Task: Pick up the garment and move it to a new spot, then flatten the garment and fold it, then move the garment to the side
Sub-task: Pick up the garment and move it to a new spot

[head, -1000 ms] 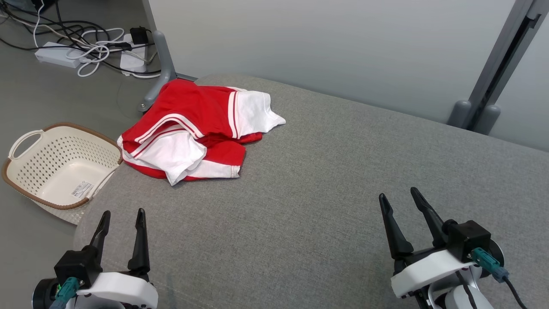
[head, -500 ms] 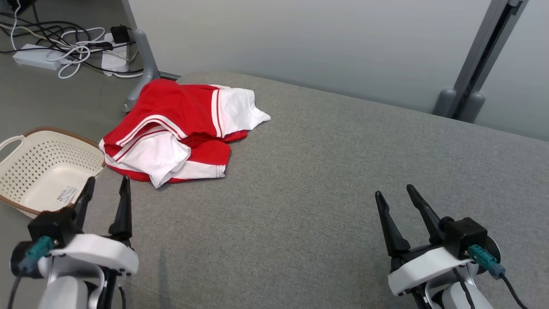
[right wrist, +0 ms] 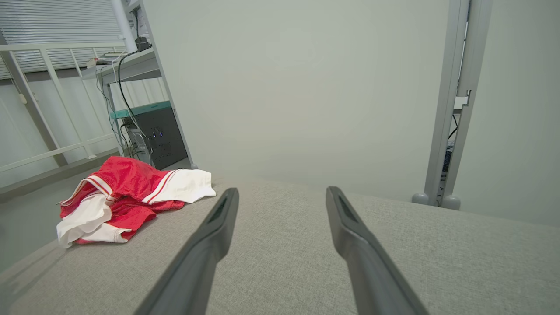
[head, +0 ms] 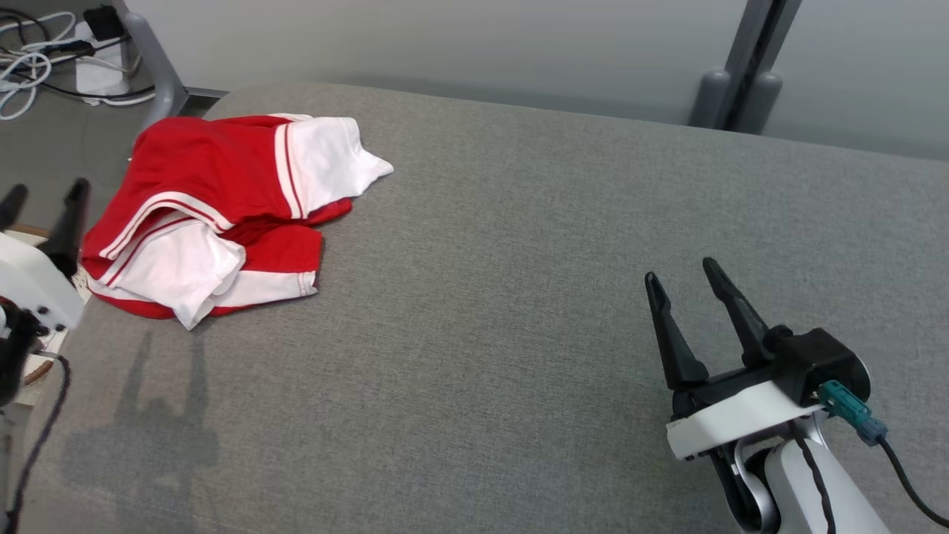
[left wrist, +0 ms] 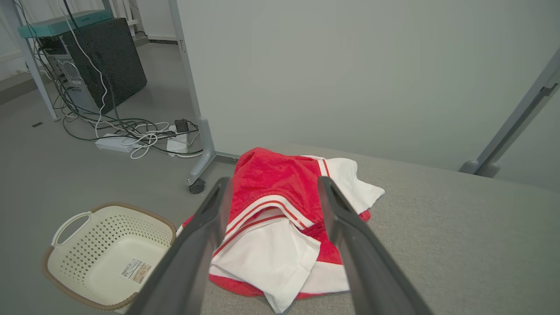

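Garment [head: 207, 170] crumpled just beyond left tool [head: 44, 191], jaws apart; right tool [head: 681, 271] well away, also apart.

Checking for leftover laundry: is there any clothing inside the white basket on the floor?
No, the basket holds just a label sticker on its bottom, while the garment lies on the grey surface.

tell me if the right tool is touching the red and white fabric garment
Apart. Head view shows a wide stretch of bare grey fabric surface between the right tool and the red and white fabric garment.
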